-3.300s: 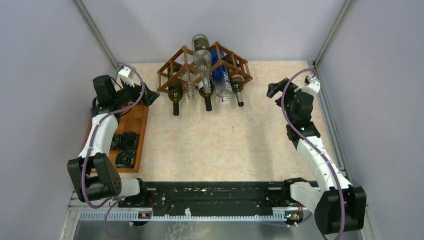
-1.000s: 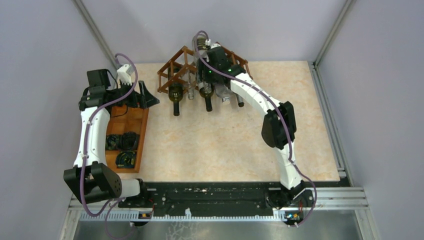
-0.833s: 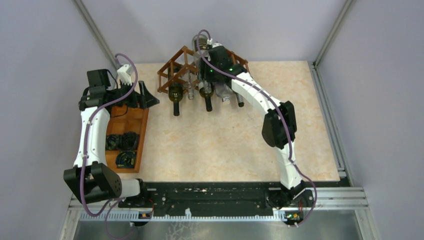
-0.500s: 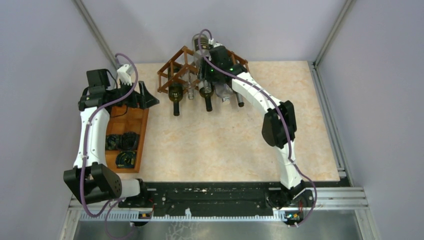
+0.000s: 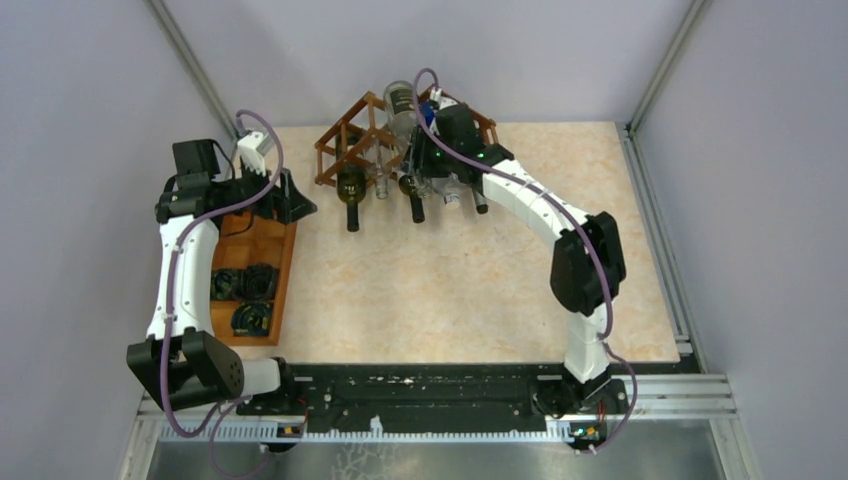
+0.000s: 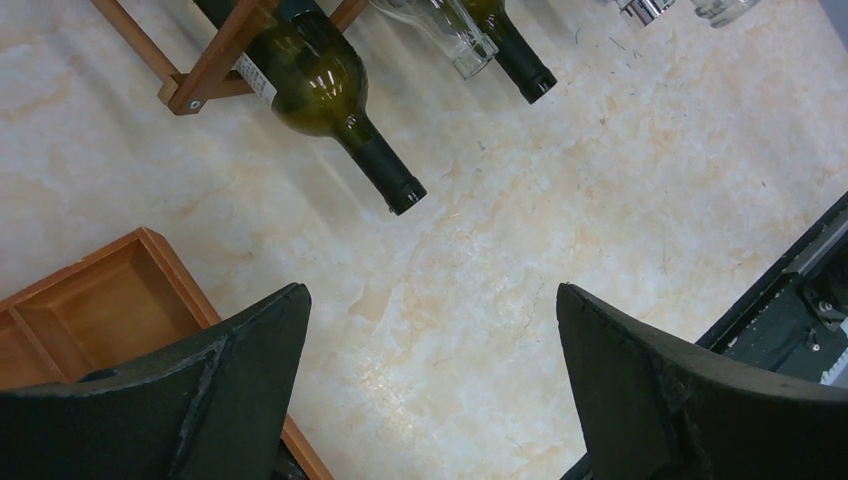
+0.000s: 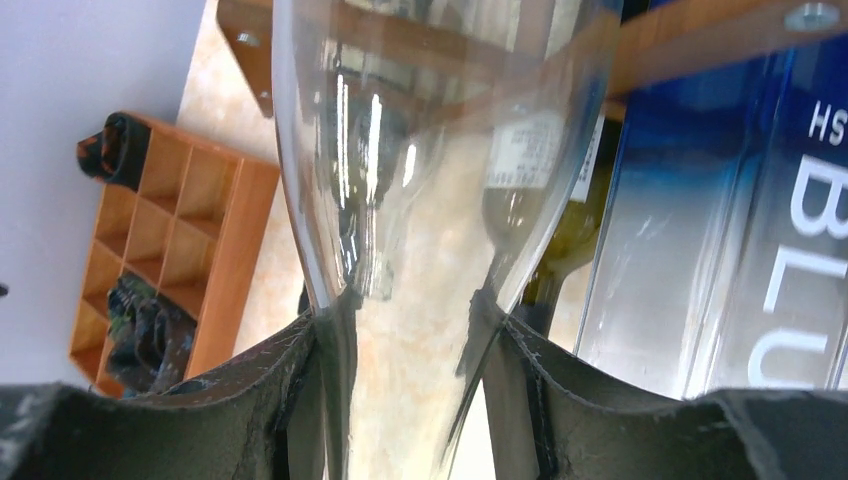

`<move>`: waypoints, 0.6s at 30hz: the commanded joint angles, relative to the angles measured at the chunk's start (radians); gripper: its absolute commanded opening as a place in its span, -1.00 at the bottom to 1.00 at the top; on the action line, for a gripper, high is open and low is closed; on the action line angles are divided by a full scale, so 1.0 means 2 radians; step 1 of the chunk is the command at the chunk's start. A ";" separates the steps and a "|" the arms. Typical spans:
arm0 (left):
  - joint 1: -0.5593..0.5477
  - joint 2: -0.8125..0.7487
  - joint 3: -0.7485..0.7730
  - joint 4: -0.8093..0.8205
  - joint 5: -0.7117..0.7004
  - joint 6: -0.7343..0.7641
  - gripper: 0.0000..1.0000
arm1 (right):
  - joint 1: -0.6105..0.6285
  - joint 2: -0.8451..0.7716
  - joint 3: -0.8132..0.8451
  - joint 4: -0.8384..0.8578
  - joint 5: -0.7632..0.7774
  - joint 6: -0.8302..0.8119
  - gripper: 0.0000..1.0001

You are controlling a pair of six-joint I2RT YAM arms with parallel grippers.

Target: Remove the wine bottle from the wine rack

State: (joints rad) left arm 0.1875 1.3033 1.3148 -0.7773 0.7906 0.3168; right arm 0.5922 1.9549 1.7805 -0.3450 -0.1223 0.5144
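The wine rack [image 5: 343, 141] is a brown wooden lattice at the back of the table, with several bottles lying in it. A clear glass wine bottle [image 5: 401, 98] lies on top between its two peaks. My right gripper [image 5: 428, 152] is shut on this bottle's tapering shoulder. In the right wrist view both fingers [image 7: 296, 372] press the clear glass of the wine bottle [image 7: 430, 150] from either side. My left gripper [image 6: 430, 300] hangs open over bare table, left of the rack, holding nothing.
A dark green bottle [image 6: 320, 85] pokes out of the rack's left cell, and a blue bottle [image 7: 740, 200] lies right of the held one. An orange-brown compartment tray [image 5: 262, 250] with dark rolled items sits at the left. Grey walls stand close behind the rack.
My right gripper has closed on the clear bottle, and its wrist and elbow have shifted right, moving the bottle slightly with them. The left arm has barely moved.
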 commanded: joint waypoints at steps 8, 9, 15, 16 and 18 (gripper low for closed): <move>-0.045 -0.048 -0.010 0.019 0.014 0.153 0.97 | 0.003 -0.176 -0.105 0.126 -0.128 0.001 -1.00; -0.058 -0.053 -0.014 0.021 0.003 0.173 0.97 | 0.002 -0.185 -0.115 0.126 -0.138 0.005 -1.00; -0.081 -0.067 -0.028 0.018 0.000 0.286 0.97 | 0.002 -0.249 -0.201 0.158 -0.187 0.036 -1.00; -0.083 -0.069 -0.029 0.017 0.003 0.301 0.97 | 0.002 -0.259 -0.211 0.162 -0.191 0.040 -1.00; -0.083 -0.075 -0.034 0.018 0.018 0.333 0.97 | 0.002 -0.274 -0.225 0.163 -0.202 0.048 -1.00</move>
State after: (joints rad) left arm 0.0238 1.1740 1.2690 -0.7586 0.7864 0.7891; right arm 0.5861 1.5520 1.3346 -0.2710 -0.3923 0.5888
